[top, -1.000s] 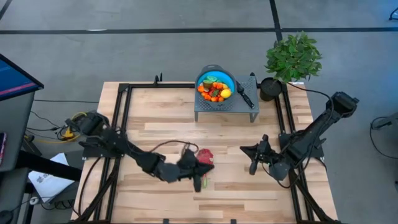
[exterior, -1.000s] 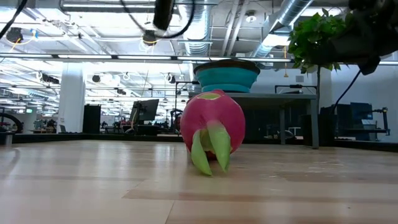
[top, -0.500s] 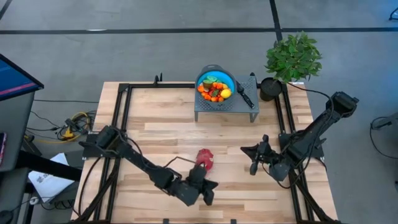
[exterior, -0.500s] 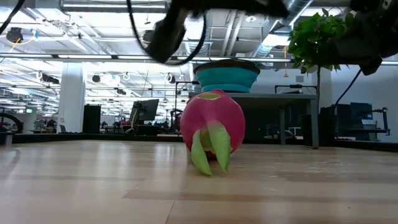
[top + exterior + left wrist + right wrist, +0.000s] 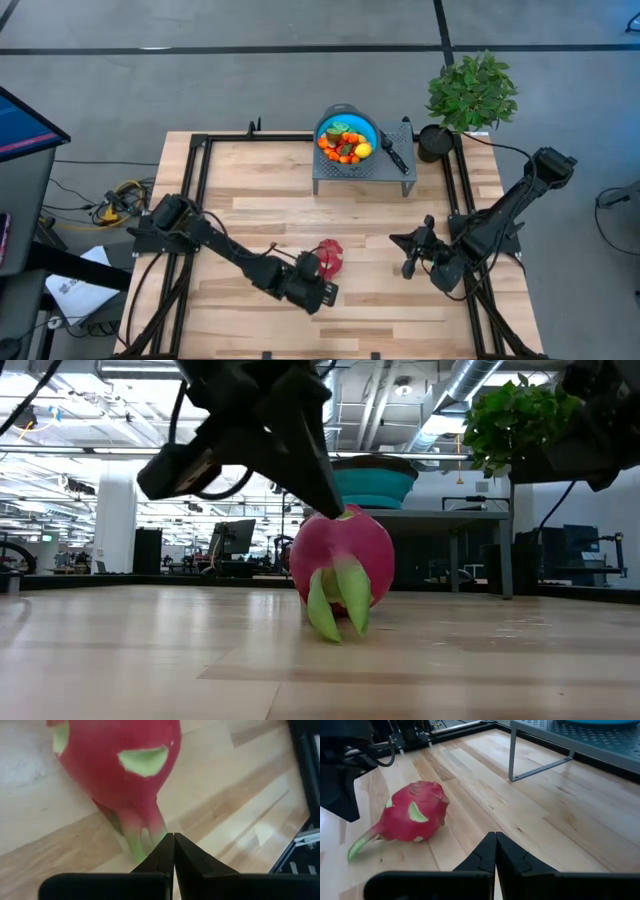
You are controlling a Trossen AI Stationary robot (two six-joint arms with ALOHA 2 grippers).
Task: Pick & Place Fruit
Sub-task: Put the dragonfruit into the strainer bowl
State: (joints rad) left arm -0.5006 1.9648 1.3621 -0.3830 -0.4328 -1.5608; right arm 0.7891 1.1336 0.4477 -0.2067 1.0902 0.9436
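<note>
My left gripper [image 5: 322, 293] sat low in the middle of the high view, just below the dragon fruit [image 5: 328, 254]. Its two fingers [image 5: 165, 855] were pressed together with nothing between them. In my left wrist view the tips pointed at the green end of the dragon fruit [image 5: 117, 760], very close to it, but I could not tell if they touched.

The dragon fruit lay on its side on the wooden surface [image 5: 260, 190], near the middle of the high view. In the low view it [image 5: 340, 560] filled the center, pink with green tips down on the wood, and my left arm [image 5: 250, 420] hung over it from the upper left.

My right gripper [image 5: 408, 255] waited to the right of the dragon fruit, well apart from it. Its fingers [image 5: 492, 855] were pressed together too, holding nothing. My right wrist view showed the dragon fruit [image 5: 415, 812] at the left.

The small fruits [image 5: 345, 145] were piled in a blue bowl [image 5: 365, 124] on a grey rack [image 5: 390, 175] at the upper middle of the high view. A knife [image 5: 394, 154] lay on the rack just right of the bowl. A plant [image 5: 470, 92] stood at the upper right.
</note>
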